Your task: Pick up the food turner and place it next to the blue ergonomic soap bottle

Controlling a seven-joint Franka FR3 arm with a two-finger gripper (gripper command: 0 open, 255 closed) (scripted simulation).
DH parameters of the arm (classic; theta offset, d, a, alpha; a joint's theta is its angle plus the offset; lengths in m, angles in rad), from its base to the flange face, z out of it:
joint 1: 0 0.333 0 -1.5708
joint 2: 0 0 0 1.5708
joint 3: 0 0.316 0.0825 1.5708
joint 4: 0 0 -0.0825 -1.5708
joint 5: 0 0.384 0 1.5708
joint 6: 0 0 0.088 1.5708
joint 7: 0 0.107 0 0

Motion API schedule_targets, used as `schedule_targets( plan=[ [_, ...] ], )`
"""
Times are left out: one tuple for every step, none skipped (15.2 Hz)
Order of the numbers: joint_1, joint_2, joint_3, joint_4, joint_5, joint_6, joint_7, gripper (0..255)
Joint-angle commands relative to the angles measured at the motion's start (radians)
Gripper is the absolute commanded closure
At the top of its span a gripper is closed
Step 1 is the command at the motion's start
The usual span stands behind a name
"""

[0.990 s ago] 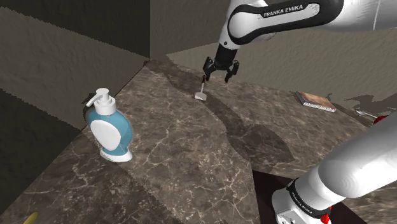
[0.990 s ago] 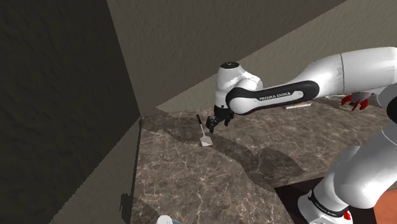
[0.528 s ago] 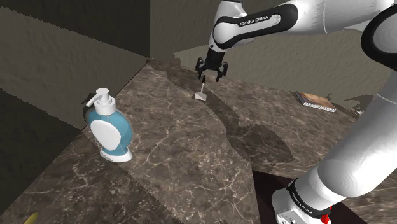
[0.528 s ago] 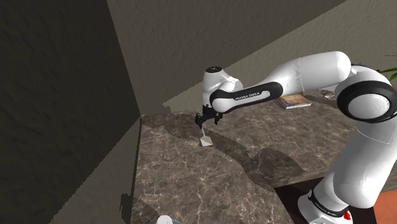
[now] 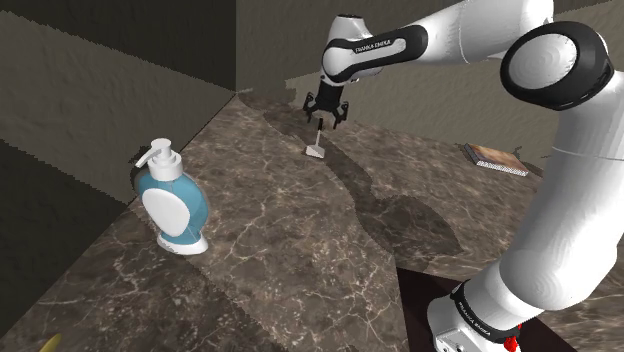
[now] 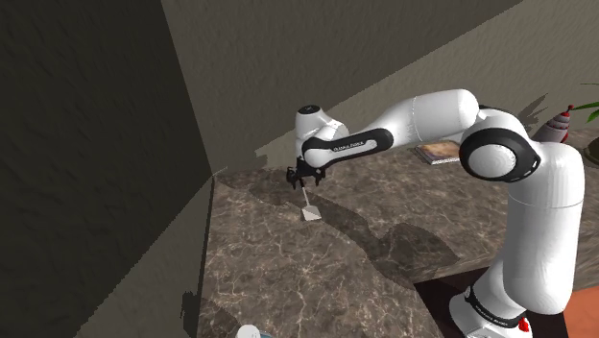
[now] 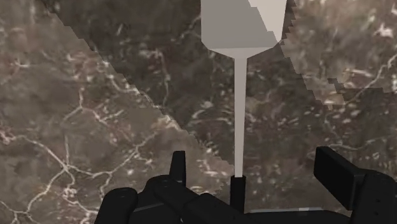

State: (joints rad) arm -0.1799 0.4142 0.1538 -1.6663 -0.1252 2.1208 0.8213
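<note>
Soap bottle [image 5: 172, 200]: blue body, white pump; upright on the dark marbled table [image 5: 300, 260], left of the shoulder frame.
Food turner [image 5: 316, 148]: pale blade on the table, upper centre, well apart from the bottle; its thin handle passes between the claw's fingers [image 7: 337, 177].
Claw [image 5: 325, 108]: black, spread wide, neither finger touching the handle.
Flat brown item [image 5: 495, 160]: mid-right.
</note>
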Motion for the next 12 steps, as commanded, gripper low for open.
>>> schedule_targets(
  plan=[
    [0.001,0.020,-0.003,0.003,-0.004,0.018,0.005,0],
    [0.001,0.026,-0.004,-0.002,-0.005,0.028,0.006,0],
    [0.001,0.033,-0.005,-0.006,-0.007,0.039,0.007,0],
    [0.001,0.039,-0.005,-0.010,-0.008,0.049,0.008,0],
    [0.001,0.050,-0.007,-0.016,-0.011,0.065,0.010,0],
    [0.001,0.050,-0.007,-0.016,-0.011,0.066,0.010,0],
    [0.001,0.050,-0.007,-0.016,-0.011,0.065,0.010,0],
    [0.001,0.050,-0.007,-0.016,-0.011,0.065,0.010,0],
    [0.001,0.050,-0.007,-0.016,-0.011,0.065,0.010,0],
    [0.001,0.050,-0.007,-0.016,-0.011,0.065,0.010,0],
    [0.001,0.050,-0.007,-0.016,-0.011,0.065,0.010,0],
    [0.001,0.050,-0.007,-0.016,-0.011,0.065,0.010,0]
  ],
)
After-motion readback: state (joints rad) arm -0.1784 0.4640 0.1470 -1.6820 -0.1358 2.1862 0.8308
